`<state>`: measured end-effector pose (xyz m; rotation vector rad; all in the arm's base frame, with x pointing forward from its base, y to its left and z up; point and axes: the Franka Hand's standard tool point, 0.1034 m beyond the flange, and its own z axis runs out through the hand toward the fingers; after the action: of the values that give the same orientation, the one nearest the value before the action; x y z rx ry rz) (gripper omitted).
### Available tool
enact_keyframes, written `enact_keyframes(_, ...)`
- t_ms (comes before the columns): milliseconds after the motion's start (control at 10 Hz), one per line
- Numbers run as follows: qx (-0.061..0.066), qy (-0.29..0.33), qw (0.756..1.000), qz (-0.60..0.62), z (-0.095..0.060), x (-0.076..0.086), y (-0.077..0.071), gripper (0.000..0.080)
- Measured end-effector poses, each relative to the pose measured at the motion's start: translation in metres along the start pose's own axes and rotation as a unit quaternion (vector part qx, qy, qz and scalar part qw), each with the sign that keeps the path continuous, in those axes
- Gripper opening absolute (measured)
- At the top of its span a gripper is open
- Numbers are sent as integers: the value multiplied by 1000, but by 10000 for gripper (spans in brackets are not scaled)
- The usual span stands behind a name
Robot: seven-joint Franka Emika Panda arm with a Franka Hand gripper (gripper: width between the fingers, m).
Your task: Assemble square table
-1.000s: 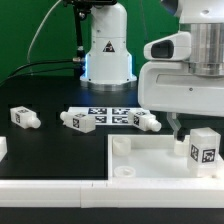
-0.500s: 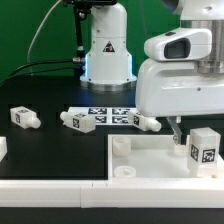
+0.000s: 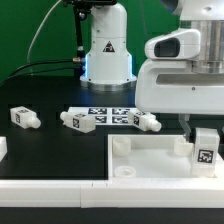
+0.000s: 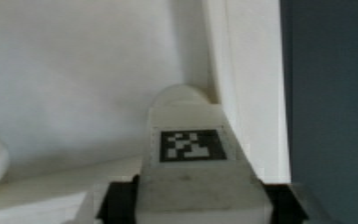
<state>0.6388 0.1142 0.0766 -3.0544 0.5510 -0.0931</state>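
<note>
White plastic made up every part before you. The leg [image 3: 205, 150] stood on the square top [image 3: 150, 160] at the exterior view's right, and its long axis appeared upright. Your hand [image 3: 204, 131] sat directly over it, with the fingers [image 4: 119, 203] down either side. The wrist view confirmed the leg [image 4: 190, 150] between them, its tag facing that camera. The hand was narrow about the leg, and the pads pressed it. Three other legs [image 3: 22, 118] [image 3: 78, 121] [image 3: 148, 122] lay on their sides on the black tabletop [image 3: 50, 150], well apart from the hand. Judgement: your coming move turns on that upright axis. Turn the leg about it, to screw it into the corner socket beneath, which lay to the exterior view's right.
</note>
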Motion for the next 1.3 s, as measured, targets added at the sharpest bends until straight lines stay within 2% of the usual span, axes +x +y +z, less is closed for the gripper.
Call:
enact_keyframes(200, -6, 1, 989, 147, 0, 0, 0, 284)
enact_keyframes(300, -2, -8, 966, 259, 1, 0, -1, 284)
enact_keyframes(400, 13, -20, 931, 365, 0, 1, 1, 284)
enact_keyframes(500, 11, -19, 928, 372, 1, 1, 1, 284)
enact_keyframes(700, 10, -19, 908, 419, 1, 1, 0, 284)
enact_keyframes(800, 9, -20, 887, 462, 1, 1, 0, 284)
enact_keyframes(900, 7, -25, 839, 543, 1, 0, 0, 284)
enact_keyframes(1000, 14, -31, 797, 604, 1, 1, 1, 284)
enact_keyframes(1100, 28, -34, 738, 674, 1, 3, -1, 284)
enact_keyframes(1200, 33, -31, 718, 694, 1, 2, -2, 284)
enact_keyframes(1300, 33, -32, 714, 699, 1, 2, -3, 284)
